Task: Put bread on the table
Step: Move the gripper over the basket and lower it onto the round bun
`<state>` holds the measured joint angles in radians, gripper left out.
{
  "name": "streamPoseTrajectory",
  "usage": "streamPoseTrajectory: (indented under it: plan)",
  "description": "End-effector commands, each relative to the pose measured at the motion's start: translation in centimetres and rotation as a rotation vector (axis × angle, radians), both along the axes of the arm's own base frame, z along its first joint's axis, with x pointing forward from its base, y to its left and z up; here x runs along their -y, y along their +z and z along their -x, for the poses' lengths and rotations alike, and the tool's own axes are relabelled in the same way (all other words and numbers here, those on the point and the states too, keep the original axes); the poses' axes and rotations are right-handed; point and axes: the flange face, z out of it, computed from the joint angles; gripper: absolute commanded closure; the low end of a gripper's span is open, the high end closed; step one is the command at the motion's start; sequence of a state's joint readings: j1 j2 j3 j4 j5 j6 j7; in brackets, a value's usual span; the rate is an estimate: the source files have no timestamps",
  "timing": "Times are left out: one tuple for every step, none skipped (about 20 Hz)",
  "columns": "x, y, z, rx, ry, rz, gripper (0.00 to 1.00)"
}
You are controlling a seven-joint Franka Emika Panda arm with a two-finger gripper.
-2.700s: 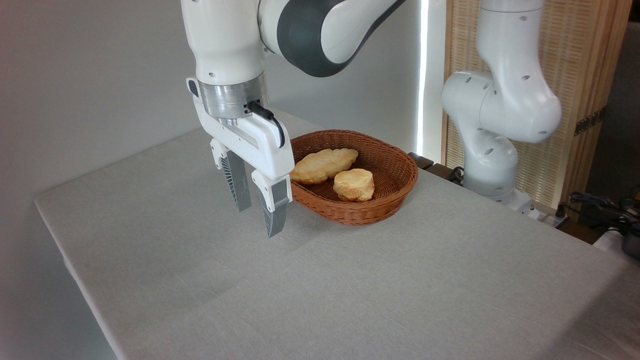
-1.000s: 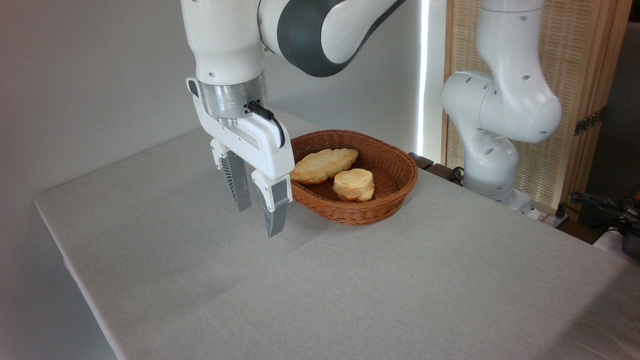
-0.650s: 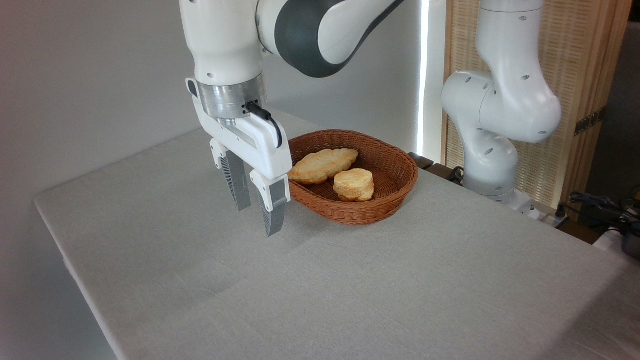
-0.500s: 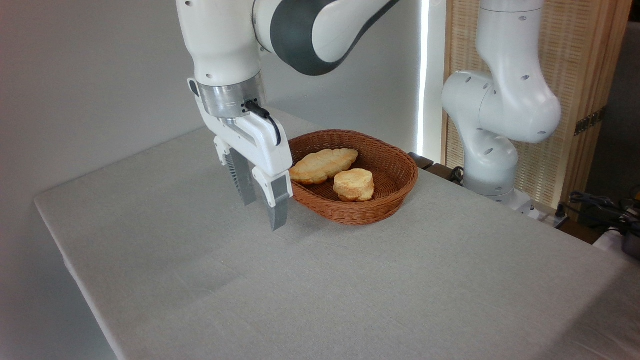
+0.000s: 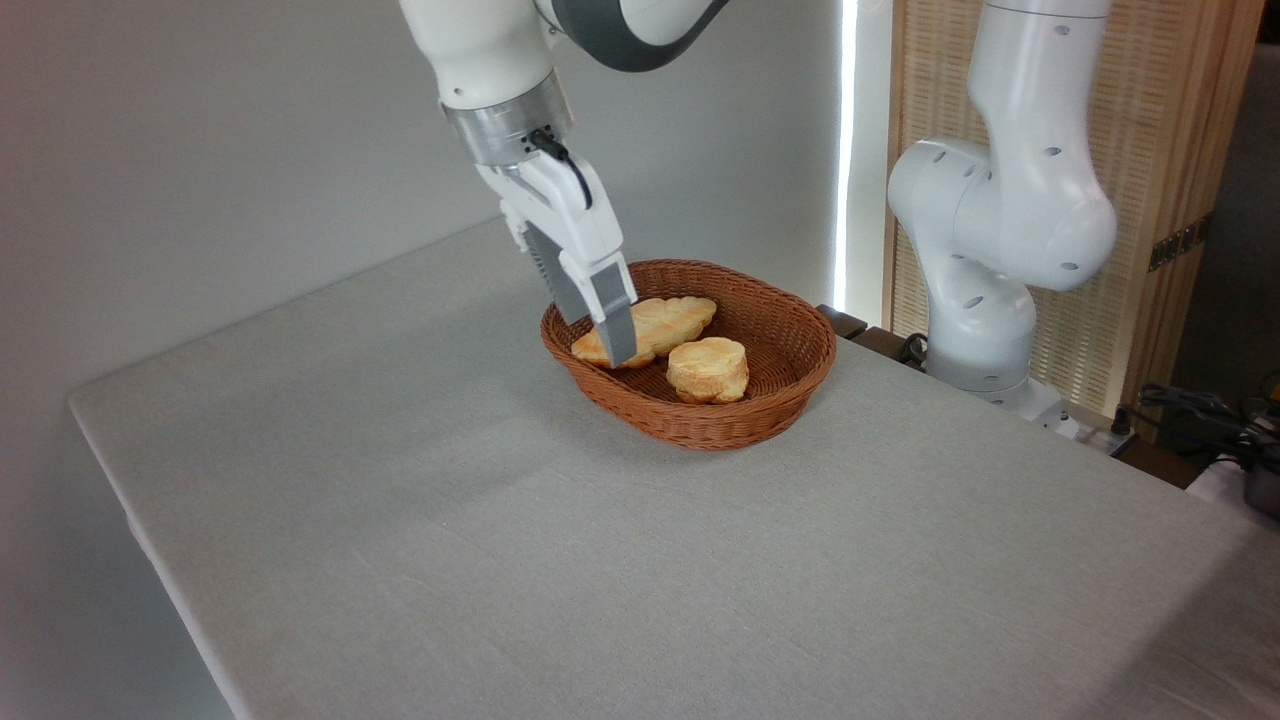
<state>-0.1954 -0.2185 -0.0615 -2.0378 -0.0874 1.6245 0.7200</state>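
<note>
Two things have changed for us within the last half second: the arm has swung up and toward the back right, and its wrist has tipped, so the tool (image 5: 598, 330) now hangs over the left end of the basket (image 5: 760, 420) instead of over the bare cloth beside it. We take this as the reach having begun, with nothing picked up yet.

Going from the biggest thing down, the tabletop (image 5: 450, 540) carries only the basket, which stands toward its far right side. Inside lie the long loaf (image 5: 665, 318) along the back left and the bread (image 5: 708, 368) we want, a small round bun, just in front and to the right of it. Both pieces lie where they lay before.

Our arm comes in from the top of the frame, leaning down to the right. The tool's fingers slant the same way, and their tips overlap the loaf's left end (whether they touch it, or merely pass in front, we cannot tell). Both fingers show, with a gap between them, and they stand wide open. They hold nothing, and the bun sits to their right.
</note>
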Motion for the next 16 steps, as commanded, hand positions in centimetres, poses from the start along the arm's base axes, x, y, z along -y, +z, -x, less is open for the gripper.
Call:
streamPoseTrajectory:
  plan:
    - [0.7,-1.3,2.9,-0.060,-0.056,-0.004,0.00]
    - [1.0,-1.9,3.3,-0.082,-0.071,-0.010,0.00]
    - [1.2,-2.8,3.8,-0.103,-0.087,-0.014,0.00]
    - [1.4,-3.4,4.1,-0.117,-0.102,-0.018,0.00]
    - [1.4,-4.2,4.4,-0.133,-0.110,-0.020,0.00]
    - [1.3,-4.5,4.7,-0.139,-0.118,-0.020,0.00]
    - [1.2,-4.7,5.1,-0.142,-0.128,-0.019,0.00]
    - [1.0,-5.0,5.5,-0.148,-0.144,-0.015,0.00]
    - [0.9,-5.4,5.7,-0.158,-0.164,-0.011,0.00]
    - [0.8,-5.7,5.8,-0.166,-0.174,-0.010,0.00]
    - [0.8,-5.9,5.9,-0.169,-0.176,-0.010,0.00]
    - [0.8,-6.1,6.0,-0.173,-0.177,-0.010,0.00]
    - [0.7,-6.3,6.0,-0.176,-0.175,-0.011,0.00]
    - [0.6,-6.5,5.9,-0.181,-0.181,-0.009,0.00]
    - [0.5,-6.8,6.0,-0.189,-0.188,-0.008,0.00]
    - [0.4,-7.2,6.1,-0.196,-0.188,-0.008,0.00]
